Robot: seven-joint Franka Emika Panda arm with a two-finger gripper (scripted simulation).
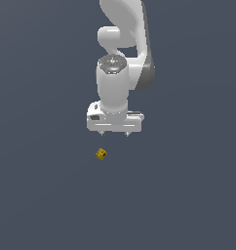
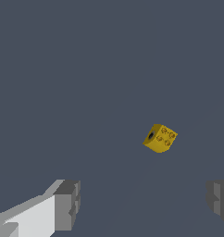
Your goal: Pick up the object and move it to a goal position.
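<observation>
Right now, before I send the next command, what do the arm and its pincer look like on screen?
The smooth white rounded robot arm has a grey band down one side and a dark grey ribbed disc capping one joint. It ends in a flat white boxy pincer whose two short tips barely show in the exterior view. The wrist view shows grey blocky finger pads on a white finger body. No cables are visible.

My arm [image 1: 121, 58] reads as smooth white plastic with a soft sheen; grey matt panel along one side. My hand [image 1: 114, 133]: same white shell, and its fingertips [image 2: 67, 203] are matt grey, ribbed on the inner faces. The object [image 2: 160, 138] looks like hard yellow-gold plastic, smooth, faintly glossy, with small raised studs and one dark hole. The counter [image 1: 42, 195] is flat, matt slate-grey, without texture.
</observation>
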